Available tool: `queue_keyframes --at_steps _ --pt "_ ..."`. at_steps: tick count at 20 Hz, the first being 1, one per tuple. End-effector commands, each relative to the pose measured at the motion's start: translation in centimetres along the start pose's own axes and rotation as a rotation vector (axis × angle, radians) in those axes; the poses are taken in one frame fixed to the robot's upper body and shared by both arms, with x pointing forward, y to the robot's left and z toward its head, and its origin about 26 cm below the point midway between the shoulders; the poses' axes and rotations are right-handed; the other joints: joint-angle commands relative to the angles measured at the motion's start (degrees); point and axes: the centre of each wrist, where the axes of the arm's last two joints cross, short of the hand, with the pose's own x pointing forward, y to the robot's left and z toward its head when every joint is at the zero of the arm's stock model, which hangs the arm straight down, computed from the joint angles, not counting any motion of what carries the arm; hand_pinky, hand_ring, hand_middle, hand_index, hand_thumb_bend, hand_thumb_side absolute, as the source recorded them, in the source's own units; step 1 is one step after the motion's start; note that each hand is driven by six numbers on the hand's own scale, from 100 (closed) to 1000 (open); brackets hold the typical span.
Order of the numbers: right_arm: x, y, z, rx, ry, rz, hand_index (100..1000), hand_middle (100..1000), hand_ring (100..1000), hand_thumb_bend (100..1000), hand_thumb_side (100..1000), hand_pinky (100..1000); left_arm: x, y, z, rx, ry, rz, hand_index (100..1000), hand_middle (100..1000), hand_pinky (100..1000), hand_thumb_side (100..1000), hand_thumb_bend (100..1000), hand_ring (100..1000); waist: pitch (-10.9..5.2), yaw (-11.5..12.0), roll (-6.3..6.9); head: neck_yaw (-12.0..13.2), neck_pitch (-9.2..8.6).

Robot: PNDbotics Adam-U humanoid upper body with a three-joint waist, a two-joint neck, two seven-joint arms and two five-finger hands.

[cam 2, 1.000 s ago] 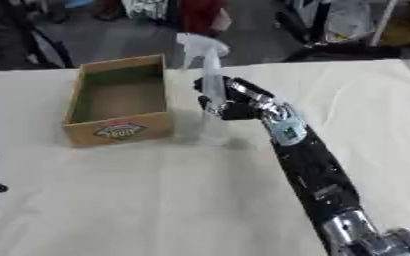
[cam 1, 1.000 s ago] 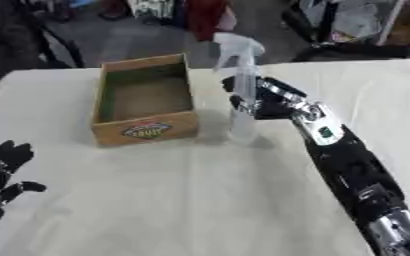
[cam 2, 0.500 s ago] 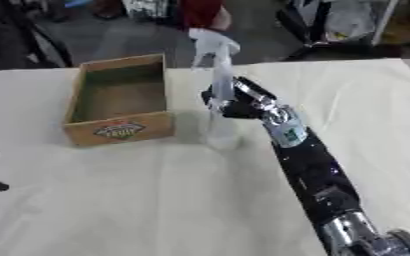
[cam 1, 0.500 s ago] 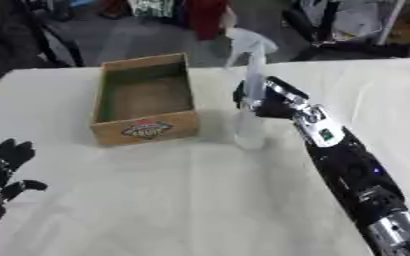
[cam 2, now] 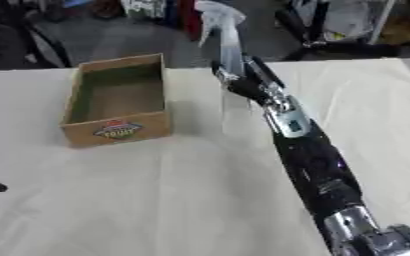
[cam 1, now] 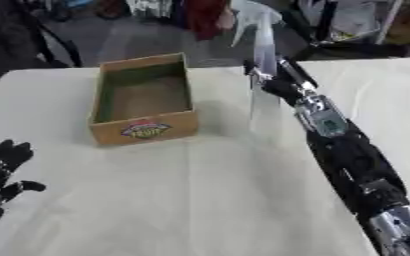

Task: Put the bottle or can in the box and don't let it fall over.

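Tabletop: cream cloth lying under one cardboard box.
Bottle: one clear spray bottle standing upright right of the box.
Right robot hand: curling around the bottle.
Left robot hand: resting open, lower left.

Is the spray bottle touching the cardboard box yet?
Apart. In the left eye view the spray bottle, held in the right hand, sits right of the cardboard box with bare tablecloth between them.
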Motion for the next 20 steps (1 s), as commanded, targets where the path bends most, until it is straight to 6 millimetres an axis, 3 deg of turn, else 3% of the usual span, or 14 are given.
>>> queue_keyframes --at_steps 1,8,15,20 --pt "2.4 -1.5 -1.7 -0.029 -0.078 0.016 128 196 279 100 470 152 0.5 0.3 -0.2 -0.004 -0.008 -0.017 1000 919 654 922 186 1000 -0.65 0.11 -0.09 -0.37 -0.74" --pt "4.8 -2.6 -3.7 0.042 -0.178 0.096 134 204 291 100 470 159 0.7 0.3 -1.0 -0.029 -0.017 -0.037 1000 919 654 921 179 1000 0.0 2.66 -0.65 -2.41 -1.99" --pt "6.6 -4.2 -5.2 0.061 -0.248 0.184 151 223 320 100 470 191 1.4 -0.3 -3.6 -0.151 -0.059 -0.058 1000 921 654 932 173 1000 2.15 8.91 -2.28 -8.85 -5.09" --pt "7.6 -4.4 -6.2 0.066 -0.273 0.218 168 242 342 100 470 213 1.4 -0.5 -4.8 -0.213 -0.068 -0.065 1000 921 654 938 174 1000 3.05 12.31 -3.34 -13.08 -6.23"
